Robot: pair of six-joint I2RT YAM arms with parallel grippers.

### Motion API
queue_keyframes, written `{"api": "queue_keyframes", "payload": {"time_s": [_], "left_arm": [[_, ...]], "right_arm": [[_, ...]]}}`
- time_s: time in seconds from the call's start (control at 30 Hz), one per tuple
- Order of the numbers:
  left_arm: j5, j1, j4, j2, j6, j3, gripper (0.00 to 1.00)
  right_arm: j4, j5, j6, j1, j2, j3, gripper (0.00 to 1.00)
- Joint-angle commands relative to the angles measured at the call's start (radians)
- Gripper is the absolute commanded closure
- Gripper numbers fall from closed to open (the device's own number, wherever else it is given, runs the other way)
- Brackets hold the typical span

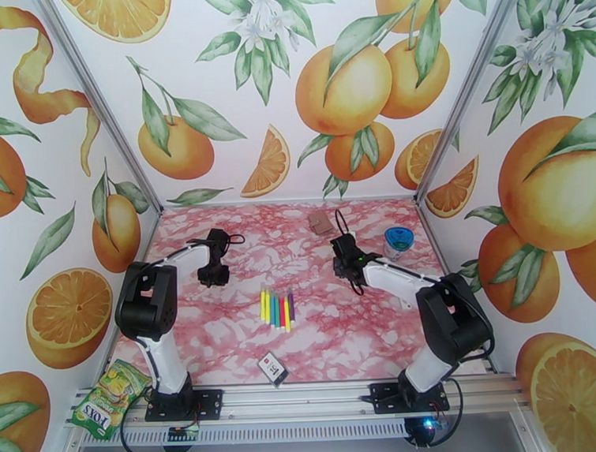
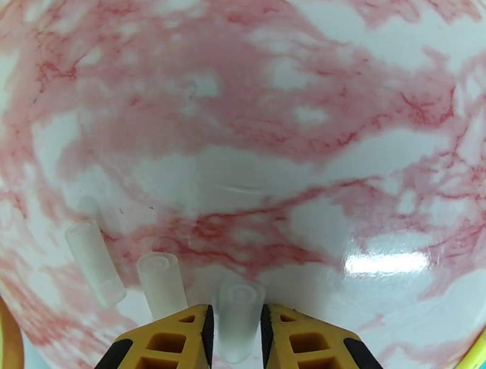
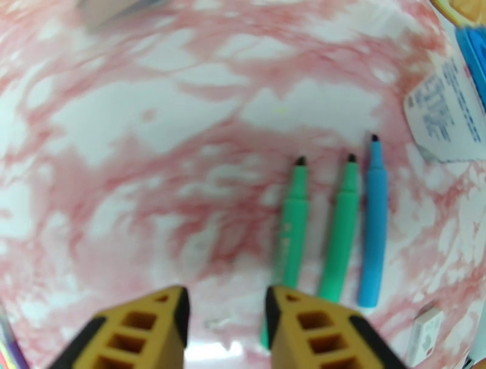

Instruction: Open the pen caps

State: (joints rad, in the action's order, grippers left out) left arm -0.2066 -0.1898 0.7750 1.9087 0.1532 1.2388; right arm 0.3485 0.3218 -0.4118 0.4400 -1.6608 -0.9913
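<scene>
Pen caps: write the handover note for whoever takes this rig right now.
Left gripper: jaws narrowly apart around a clear cap on the table; whether it is gripped is unclear. Two more clear caps lie beside it.
Right gripper: open, empty, next to two green pens and a blue pen, all with bare tips.
Done: three pens uncapped.
Left: the row of pens mid-table; their caps are too small to judge.
</scene>
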Motion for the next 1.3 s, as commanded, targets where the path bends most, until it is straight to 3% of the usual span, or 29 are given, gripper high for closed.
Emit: {"api": "queue_keyframes", "payload": {"time_s": [0.0, 0.13, 0.4, 0.53, 0.73, 0.93, 1.27], "left_arm": [[0.011, 0.006, 0.027, -0.062, -0.005, 0.018, 0.72], [0.048, 0.006, 0.005, -0.129, -0.006, 0.007, 0.68], [0.205, 0.006, -0.119, -0.291, -0.025, -0.072, 0.36], [0.262, 0.006, -0.264, -0.390, -0.007, -0.166, 0.20], [0.358, 0.006, -0.367, -0.448, 0.011, -0.230, 0.18], [0.442, 0.006, -0.449, -0.481, 0.015, -0.275, 0.17], [0.450, 0.004, -0.539, -0.534, 0.013, -0.344, 0.14]], "right_arm": [[-0.009, -0.050, 0.022, 0.035, 0.046, -0.001, 0.58], [-0.032, -0.132, 0.015, 0.073, 0.056, 0.009, 0.57], [-0.070, -0.239, 0.013, 0.174, 0.046, 0.038, 0.55], [-0.098, -0.282, 0.011, 0.206, 0.034, 0.060, 0.54], [-0.120, -0.352, 0.011, 0.254, -0.002, 0.053, 0.55], [-0.142, -0.338, -0.028, 0.322, -0.046, 0.033, 0.55], [-0.134, -0.332, -0.068, 0.366, -0.105, 0.008, 0.55]]}}
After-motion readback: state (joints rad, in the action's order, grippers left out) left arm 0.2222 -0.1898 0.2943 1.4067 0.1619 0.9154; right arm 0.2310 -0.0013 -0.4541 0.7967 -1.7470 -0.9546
